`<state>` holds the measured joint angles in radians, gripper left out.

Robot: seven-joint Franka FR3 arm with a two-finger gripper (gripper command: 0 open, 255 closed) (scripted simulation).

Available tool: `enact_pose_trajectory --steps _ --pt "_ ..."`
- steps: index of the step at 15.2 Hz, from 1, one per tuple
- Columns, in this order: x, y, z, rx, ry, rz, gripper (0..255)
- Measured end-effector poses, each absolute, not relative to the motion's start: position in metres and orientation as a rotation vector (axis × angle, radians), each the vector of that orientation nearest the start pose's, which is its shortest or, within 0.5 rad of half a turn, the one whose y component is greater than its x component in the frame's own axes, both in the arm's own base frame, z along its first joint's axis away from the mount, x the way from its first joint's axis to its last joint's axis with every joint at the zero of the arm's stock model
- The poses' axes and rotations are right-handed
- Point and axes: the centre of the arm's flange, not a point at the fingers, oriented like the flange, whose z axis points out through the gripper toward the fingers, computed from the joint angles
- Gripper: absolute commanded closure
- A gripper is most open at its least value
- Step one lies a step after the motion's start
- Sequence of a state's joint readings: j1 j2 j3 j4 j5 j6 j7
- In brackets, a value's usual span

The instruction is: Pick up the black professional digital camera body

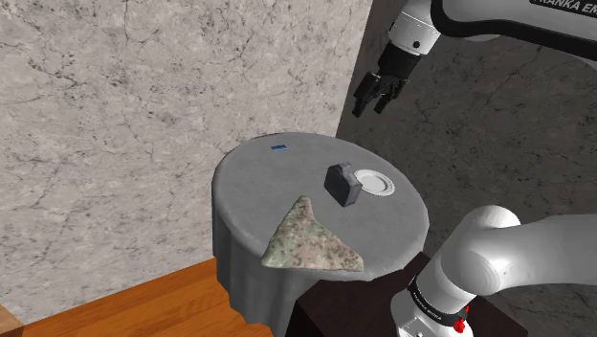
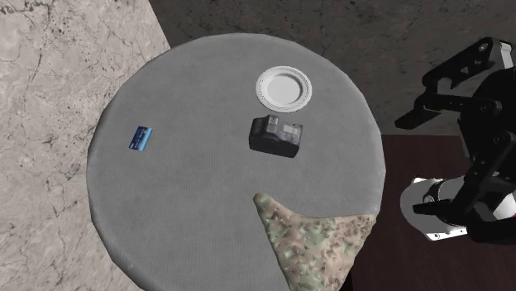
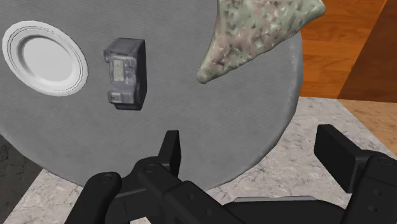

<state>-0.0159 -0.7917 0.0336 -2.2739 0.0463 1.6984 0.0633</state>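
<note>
The dark grey camera body [image 1: 342,184] [image 2: 277,135] [image 3: 125,73] lies on the round grey table [image 1: 268,191] [image 2: 182,190] [image 3: 210,127], beside a white plate [image 1: 374,181] [image 2: 284,88] [image 3: 44,57]. My black gripper [image 1: 376,94] [image 2: 451,87] [image 3: 251,156] hangs high above and off the table's edge, well apart from the camera body. Its fingers [image 3: 170,151] stand wide apart with nothing between them.
A mottled green-brown wedge-shaped object [image 1: 308,239] [image 2: 318,240] [image 3: 254,32] lies at the table's rim. A small blue card [image 1: 278,148] [image 2: 140,138] sits near the far edge. Marbled walls [image 1: 115,115] stand behind; wooden floor [image 1: 143,306] lies below.
</note>
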Motion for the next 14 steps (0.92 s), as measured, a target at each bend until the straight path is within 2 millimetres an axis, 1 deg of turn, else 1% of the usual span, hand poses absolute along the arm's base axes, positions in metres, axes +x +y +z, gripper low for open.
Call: enact_pose_trajectory --steps 1,3,7,10,11,12,14 --pt "0.317 0.014 0.644 -3.092 0.083 -0.334 0" --pt "0.335 0.005 0.641 -3.094 0.095 -0.278 0" --pt "0.385 -0.022 0.617 -3.091 0.131 -0.103 0" --pt "0.426 -0.047 0.597 -3.082 0.16 0.035 0" --pt "0.439 -0.052 0.59 -3.077 0.17 0.082 0" --pt "0.451 -0.063 0.581 -3.072 0.179 0.129 0" --pt "0.473 -0.077 0.559 -3.06 0.197 0.221 0"
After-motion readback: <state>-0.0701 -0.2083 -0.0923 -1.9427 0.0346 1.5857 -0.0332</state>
